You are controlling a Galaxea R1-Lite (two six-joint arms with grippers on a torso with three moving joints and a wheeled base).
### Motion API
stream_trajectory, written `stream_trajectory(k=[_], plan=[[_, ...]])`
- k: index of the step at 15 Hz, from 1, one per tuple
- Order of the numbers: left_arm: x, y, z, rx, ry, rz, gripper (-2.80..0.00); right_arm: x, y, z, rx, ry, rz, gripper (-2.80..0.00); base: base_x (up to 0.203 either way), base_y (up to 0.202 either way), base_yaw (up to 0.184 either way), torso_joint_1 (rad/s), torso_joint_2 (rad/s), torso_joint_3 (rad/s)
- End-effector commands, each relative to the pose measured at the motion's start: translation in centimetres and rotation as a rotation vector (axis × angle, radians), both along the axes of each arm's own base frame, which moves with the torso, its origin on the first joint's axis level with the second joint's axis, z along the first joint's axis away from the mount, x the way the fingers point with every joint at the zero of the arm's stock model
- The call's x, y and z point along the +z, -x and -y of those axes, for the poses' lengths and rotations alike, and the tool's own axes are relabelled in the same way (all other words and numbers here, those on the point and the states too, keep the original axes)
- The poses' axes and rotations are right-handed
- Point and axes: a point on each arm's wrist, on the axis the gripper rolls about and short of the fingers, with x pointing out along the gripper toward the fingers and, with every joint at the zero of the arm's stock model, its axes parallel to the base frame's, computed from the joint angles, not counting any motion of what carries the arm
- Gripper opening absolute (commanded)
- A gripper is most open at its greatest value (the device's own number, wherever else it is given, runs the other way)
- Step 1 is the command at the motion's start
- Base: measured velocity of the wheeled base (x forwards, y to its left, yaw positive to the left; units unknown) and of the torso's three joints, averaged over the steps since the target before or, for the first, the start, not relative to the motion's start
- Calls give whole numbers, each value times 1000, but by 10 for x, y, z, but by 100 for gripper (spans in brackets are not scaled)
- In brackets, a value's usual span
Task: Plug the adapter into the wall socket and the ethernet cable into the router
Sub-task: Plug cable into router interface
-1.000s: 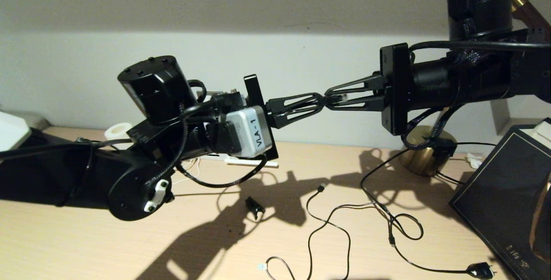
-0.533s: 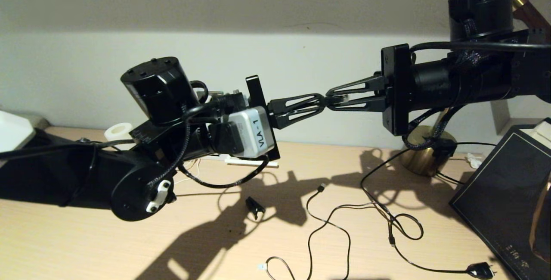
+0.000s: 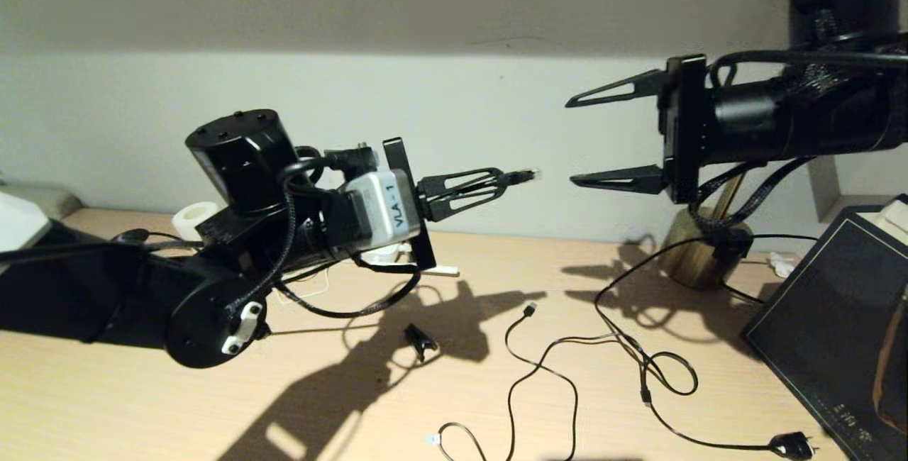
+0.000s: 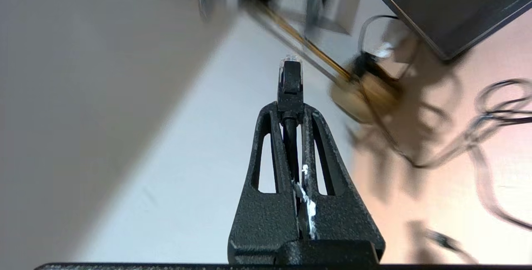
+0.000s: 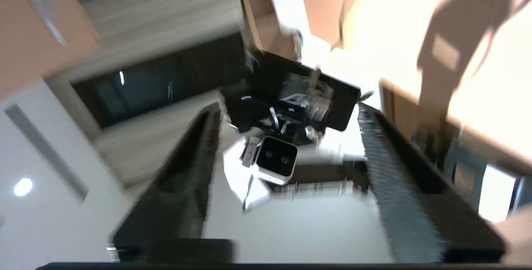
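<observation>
From the head camera, the left gripper (image 3: 512, 179) pinches the ethernet cable (image 3: 523, 176) high over the table (image 3: 106, 404). At its 3 o'clock, the right gripper (image 3: 576, 140) gapes wide, holding nothing. Keep squeezing tight.

In the left wrist camera, the clear plug pokes past the fingertips (image 4: 274, 116). Aim it straight. No router shows.

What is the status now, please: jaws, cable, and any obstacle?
Left gripper shut on ethernet cable, connector forward. Right gripper open, empty, facing it, apart. Nothing between them.
</observation>
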Motion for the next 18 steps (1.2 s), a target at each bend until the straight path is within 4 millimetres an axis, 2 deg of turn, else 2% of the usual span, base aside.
stream_trajectory(k=[1, 2, 4, 6, 9, 11, 14, 16, 18], plan=[[-2, -4, -20, 27, 44, -174, -280, 24, 25, 27, -110, 11, 130, 0, 0, 0, 0, 0, 0, 0], [-6, -5, -32, 54, 76, -301, -280, 29, 38, 35, -160, 41, 197, -280, 0, 0, 0, 0, 0, 0], [-13, 0, -57, 147, 179, -549, -280, 32, 66, 49, -237, 107, 296, -280, 0, 0, 0, 0, 0, 0], [-12, 8, -71, 222, 338, -787, -280, 24, 98, 60, -287, 265, 407, -280, 0, 0, 0, 0, 0, 0], [-9, 20, -83, 298, 611, -1068, -280, -4, 144, 79, -493, 700, 593, -280, 0, 0, 0, 0, 0, 0], [-22, 27, -98, 377, 640, -1109, -280, -14, 186, 92, -567, 854, 703, -280, 0, 0, 0, 0, 0, 0], [-37, 57, -110, 425, 640, -1162, -280, -44, 245, 108, -623, 967, 813, -280, 0, 0, 0, 0, 0, 0], [-42, 68, -113, 433, 642, -1187, -280, -82, 258, 114, -680, 1119, 738, -280, 0, 0, 0, 0, 0, 0], [-45, 70, -111, 432, 654, -1225, -280, -108, 277, 120, -771, 1244, 716, -280, 0, 0, 0, 0, 0, 0]])
